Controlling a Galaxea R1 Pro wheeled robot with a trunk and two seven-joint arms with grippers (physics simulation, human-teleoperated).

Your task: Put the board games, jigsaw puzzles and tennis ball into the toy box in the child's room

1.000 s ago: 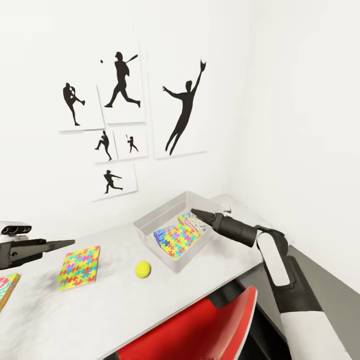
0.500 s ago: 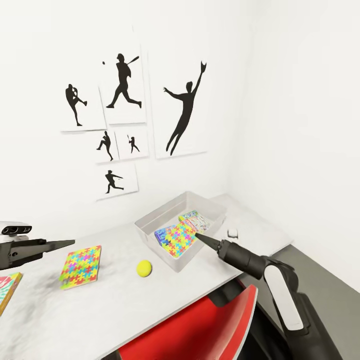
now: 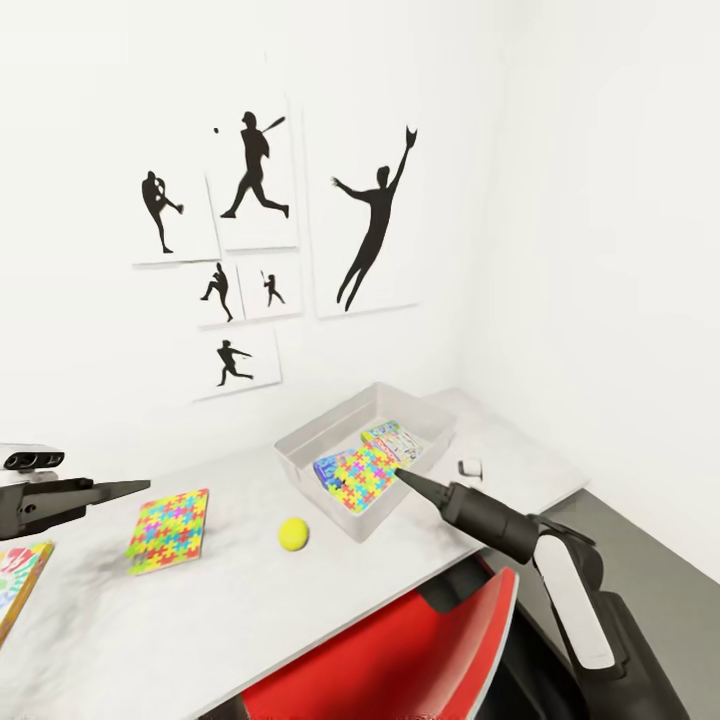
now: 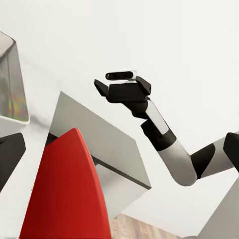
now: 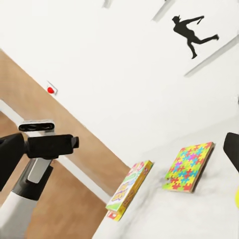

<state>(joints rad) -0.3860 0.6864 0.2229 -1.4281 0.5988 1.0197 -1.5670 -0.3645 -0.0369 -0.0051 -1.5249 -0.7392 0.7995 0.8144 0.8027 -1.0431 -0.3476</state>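
Head view, right arm: it rises from the lower right of the frame, white forearm bent at the elbow, dark wrist reaching up-left. The right gripper (image 3: pixel 408 478) shows as one dark point just over the near rim of the toy box (image 3: pixel 300 455); the fingers are wide apart with nothing between them.
Head view, left arm: the left gripper (image 3: pixel 135 488) enters at the left edge, level, pointing right above the table (image 3: pixel 240 610); I cannot tell whether its fingers are parted.
Head view, toys: one jigsaw puzzle (image 3: pixel 356 478) leans inside the toy box, with a printed board game (image 3: pixel 397 440) partly hidden behind it. A second jigsaw puzzle (image 3: pixel 170 530) lies flat on the table at lower left; the tennis ball (image 3: pixel 294 533) sits between it and the box. Another board game (image 3: pixel 18 585) is cut off by the left edge.
Head view, rest: a red chair (image 3: pixel 400 660) at the bottom; a small pale object (image 3: pixel 469 467) right of the box, too small to name.
Left wrist view: the right arm shows at centre against the white wall, above the red chair (image 4: pixel 67 194).
Right wrist view: the left arm shows at the left; the board game (image 5: pixel 128 189) and jigsaw puzzle (image 5: pixel 191 167) sit at lower centre.
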